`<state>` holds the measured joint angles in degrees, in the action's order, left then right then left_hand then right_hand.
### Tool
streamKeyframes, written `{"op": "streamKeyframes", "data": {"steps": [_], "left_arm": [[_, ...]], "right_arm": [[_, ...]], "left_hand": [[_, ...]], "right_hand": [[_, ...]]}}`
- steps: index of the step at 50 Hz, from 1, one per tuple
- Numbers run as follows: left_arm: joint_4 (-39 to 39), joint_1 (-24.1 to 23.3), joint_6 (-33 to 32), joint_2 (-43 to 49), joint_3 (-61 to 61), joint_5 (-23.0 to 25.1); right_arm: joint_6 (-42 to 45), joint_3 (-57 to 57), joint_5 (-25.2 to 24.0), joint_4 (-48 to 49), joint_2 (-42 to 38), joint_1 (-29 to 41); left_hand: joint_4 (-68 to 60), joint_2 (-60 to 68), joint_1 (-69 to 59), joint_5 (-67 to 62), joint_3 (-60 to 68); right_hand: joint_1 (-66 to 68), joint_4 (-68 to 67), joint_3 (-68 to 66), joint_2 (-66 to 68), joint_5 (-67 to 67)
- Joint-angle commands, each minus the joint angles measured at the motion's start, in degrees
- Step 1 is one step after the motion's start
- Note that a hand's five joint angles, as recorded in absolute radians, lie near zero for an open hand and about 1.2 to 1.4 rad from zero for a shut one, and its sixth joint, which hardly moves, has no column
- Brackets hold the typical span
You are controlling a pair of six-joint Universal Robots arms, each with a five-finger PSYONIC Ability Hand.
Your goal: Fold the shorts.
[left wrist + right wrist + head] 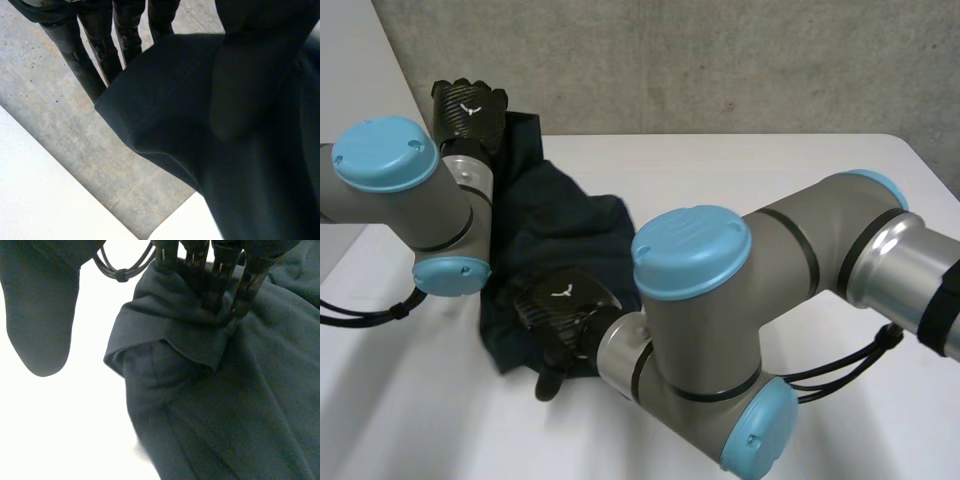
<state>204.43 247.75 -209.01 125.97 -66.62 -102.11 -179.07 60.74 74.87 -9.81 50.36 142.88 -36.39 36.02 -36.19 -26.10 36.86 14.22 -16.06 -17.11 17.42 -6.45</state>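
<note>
Dark navy shorts lie crumpled on the white table, stretching from the far left towards the near edge. My left hand is at their far end and holds it lifted. In the left wrist view the cloth is pinched between the fingers behind it and the thumb in front. My right hand is moving over the near end. Its fingers are curled into a turned-over fold of the hem, while the thumb stands apart over bare table.
A concrete wall rises behind the table's far edge. My right arm crosses the near half of the table from the right, and the left arm lies beside the shorts' left side.
</note>
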Motion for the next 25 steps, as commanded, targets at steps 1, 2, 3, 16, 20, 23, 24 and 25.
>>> {"op": "streamKeyframes", "data": {"steps": [1, 2, 3, 16, 20, 23, 24, 25], "left_arm": [[-0.79, -0.34, 0.45, -4.14, -4.47, -0.28], [-0.97, -0.34, 0.54, -5.28, -5.35, -0.28], [-1.14, -0.34, 0.62, -6.51, -6.23, -0.28], [-14.83, -2.27, 9.05, -22.07, -15.55, -0.01], [-21.78, -2.8, 13.36, -24.54, -16.34, 0.16], [-27.22, -4.02, 16.6, -26.03, -17.04, 0.25], [-28.64, -4.55, 17.4, -26.47, -17.4, 0.34], [-29.52, -4.91, 17.93, -26.73, -17.57, 0.34]], "right_arm": [[4.77, 1.39, -0.07, -3.37, 2.72, -0.23], [5.48, 1.83, -0.07, -4.33, 3.68, -0.23], [7.22, 2.7, -0.16, -6.52, 6.04, -0.41], [16.03, 6.93, 0.19, -13.75, 15.73, -15.17], [16.29, 7.55, 0.01, -13.66, 15.82, -16.66], [16.38, 7.98, 0.72, -12.87, 15.82, -17.8], [16.29, 8.07, 0.63, -12.43, 15.82, -18.16], [16.29, 8.16, 0.72, -11.91, 15.82, -18.51]], "left_hand": [[5.81, -5.44, 5.61, 5.53, -6.29], [6.32, -5.95, 6.12, 6.03, -6.8], [6.99, -6.62, 6.79, 6.7, -7.47], [11.54, -11.17, 11.34, 11.25, -12.01], [11.54, -11.17, 11.34, 11.25, -12.02], [11.54, -11.17, 11.34, 11.25, -12.02], [11.54, -11.17, 11.34, 11.25, -12.02], [11.54, -11.17, 11.34, 11.25, -12.02]], "right_hand": [[-4.22, 6.06, 7.11, -7.42, 6.45], [-4.22, 6.06, 7.11, -7.42, 6.45], [-4.22, 6.06, 7.11, -7.42, 6.45], [15.72, -13.88, -12.82, 12.52, -13.48], [16.55, -14.71, -13.66, 13.35, -14.31], [32.43, -30.59, -29.54, 29.23, -30.2], [34.03, -32.19, -31.14, 30.83, -31.8], [33.88, -32.04, -30.99, 30.68, -31.65]]}}
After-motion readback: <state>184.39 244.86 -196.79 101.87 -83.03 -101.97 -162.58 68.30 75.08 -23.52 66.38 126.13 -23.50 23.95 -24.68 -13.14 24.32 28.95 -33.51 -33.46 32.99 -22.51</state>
